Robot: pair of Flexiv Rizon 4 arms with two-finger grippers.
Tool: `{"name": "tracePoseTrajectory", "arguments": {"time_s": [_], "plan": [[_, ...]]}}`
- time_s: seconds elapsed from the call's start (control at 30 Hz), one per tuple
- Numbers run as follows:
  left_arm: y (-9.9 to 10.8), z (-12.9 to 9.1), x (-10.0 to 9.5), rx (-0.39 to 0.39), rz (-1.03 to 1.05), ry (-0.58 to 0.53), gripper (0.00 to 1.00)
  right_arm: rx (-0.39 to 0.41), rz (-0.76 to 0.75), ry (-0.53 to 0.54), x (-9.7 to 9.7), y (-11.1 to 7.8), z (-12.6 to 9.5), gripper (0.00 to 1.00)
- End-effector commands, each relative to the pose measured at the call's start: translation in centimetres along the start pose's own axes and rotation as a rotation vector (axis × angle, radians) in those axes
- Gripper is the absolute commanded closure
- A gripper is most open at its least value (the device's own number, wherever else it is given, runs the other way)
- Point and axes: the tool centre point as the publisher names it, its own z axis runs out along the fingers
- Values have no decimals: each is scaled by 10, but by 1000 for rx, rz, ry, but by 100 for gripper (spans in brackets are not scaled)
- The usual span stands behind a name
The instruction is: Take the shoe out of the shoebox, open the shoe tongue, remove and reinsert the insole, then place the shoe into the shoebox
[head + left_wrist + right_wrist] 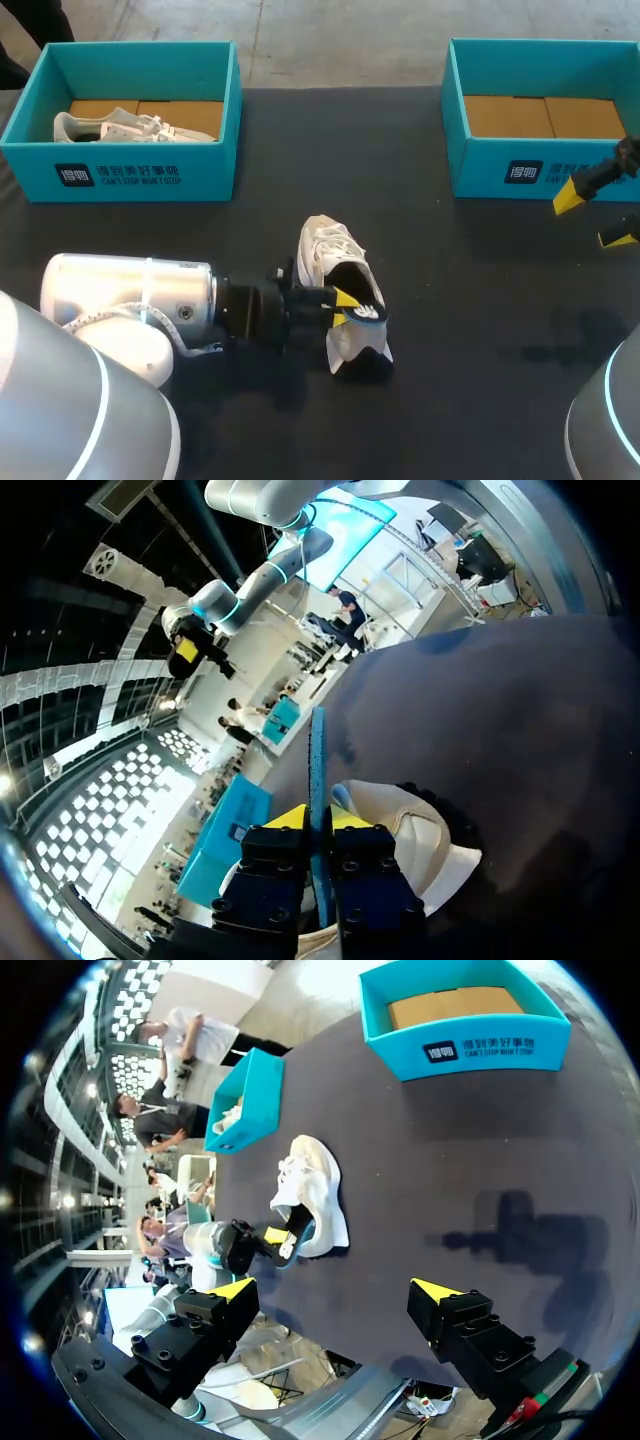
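Teal shoeboxes (pixel 222 120) carry black print (pixel 118 176); left fingers (pixel 288 818) pinch the blue insole (pixel 317 770) at the shoe (pixel 328 250), right fingers (pixel 235 1288) spread empty.

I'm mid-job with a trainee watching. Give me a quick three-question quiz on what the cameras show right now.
1. Multiple choice: what is the left gripper shut on?
A) a shoelace
B) the thin blue insole
C) a box lid

2. True or false: the right gripper is open and holds nothing.

3. Fill the gap: besides the shoe out on the table, another white shoe lies in the shoebox at the head view's ____.

Key: 1 B; 2 true; 3 left.
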Motion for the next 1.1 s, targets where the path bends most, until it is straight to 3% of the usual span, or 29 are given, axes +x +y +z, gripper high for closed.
{"name": "tracePoseTrajectory", "arguments": {"time_s": [0.03,0.77,1.07,1.1], "plan": [[0,0,3,-4,-2,4,100,0,2,-3,0,0,1,0],[47,14,5,-114,-1,23,100,0,2,-3,0,0,1,0],[43,10,4,-107,-8,23,100,0,2,-3,0,0,1,0],[41,9,3,-102,-8,20,86,0,2,-3,0,0,1,0]]}}
